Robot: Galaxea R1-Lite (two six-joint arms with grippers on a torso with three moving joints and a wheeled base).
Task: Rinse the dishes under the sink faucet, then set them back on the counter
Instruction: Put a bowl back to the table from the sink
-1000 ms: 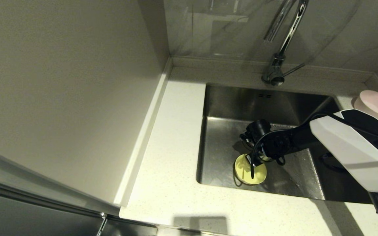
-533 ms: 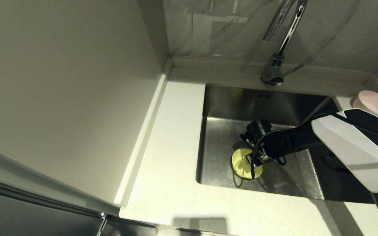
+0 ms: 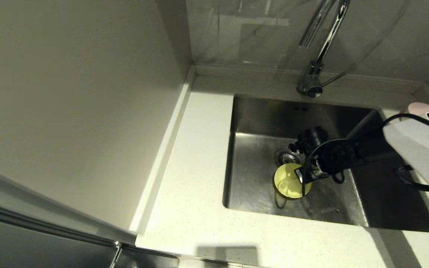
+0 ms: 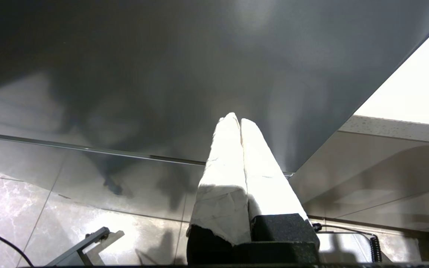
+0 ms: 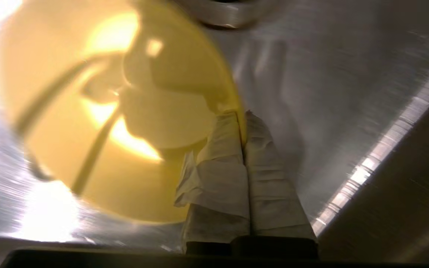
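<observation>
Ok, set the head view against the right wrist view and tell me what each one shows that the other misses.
Only the head view shows the faucet, the counter, the pink bowl at the far right behind the arm, and the whole sink with its drain strainer.

Only the right wrist view shows the grip up close: the right gripper has its jaws pinched on the rim of the yellow bowl, which is roughly level, open side up.

Both show that bowl, held by the right gripper over the steel sink floor.

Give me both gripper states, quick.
Left gripper: shut, empty, parked off the counter.
Right gripper: shut on the rim of the yellow bowl, inside the sink.
</observation>
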